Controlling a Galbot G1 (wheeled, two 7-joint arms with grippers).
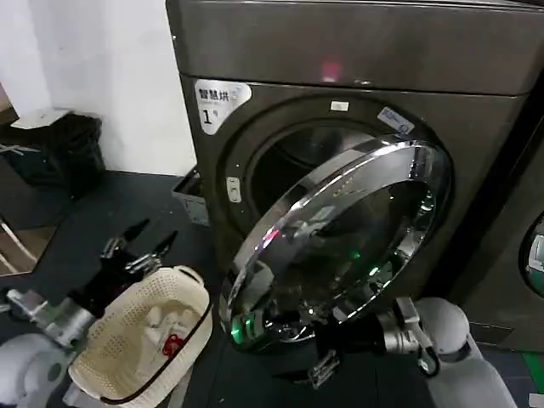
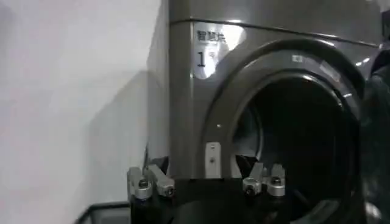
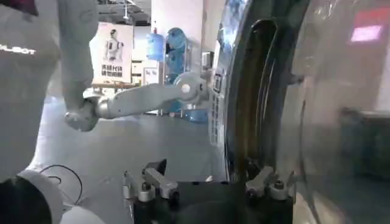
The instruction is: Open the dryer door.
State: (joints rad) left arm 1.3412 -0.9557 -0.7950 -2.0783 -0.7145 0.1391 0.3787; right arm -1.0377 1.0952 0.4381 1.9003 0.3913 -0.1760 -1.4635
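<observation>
The dryer (image 1: 340, 42) fills the middle of the head view, dark grey with a white "1" sticker (image 1: 219, 100) and a pink light. The dryer door (image 1: 340, 229), a chrome ring around dark glass, stands swung partly out from the drum opening (image 1: 289, 166). My right gripper (image 1: 310, 348) sits at the door's lower edge, open. In the right wrist view the door's rim (image 3: 250, 91) rises next to one finger of the right gripper (image 3: 207, 176). My left gripper (image 1: 144, 240) hangs open above a basket, left of the dryer. The left gripper (image 2: 204, 176) faces the dryer (image 2: 183, 91) and its dark opening (image 2: 298, 140).
A white laundry basket (image 1: 110, 374) with pale cloth in it lies on the floor at lower left. A black bin (image 1: 59, 149) stands by the white wall at back left. A grey box (image 1: 191, 195) sits beside the dryer's left side. A darker neighbouring machine (image 1: 527, 255) adjoins on the right.
</observation>
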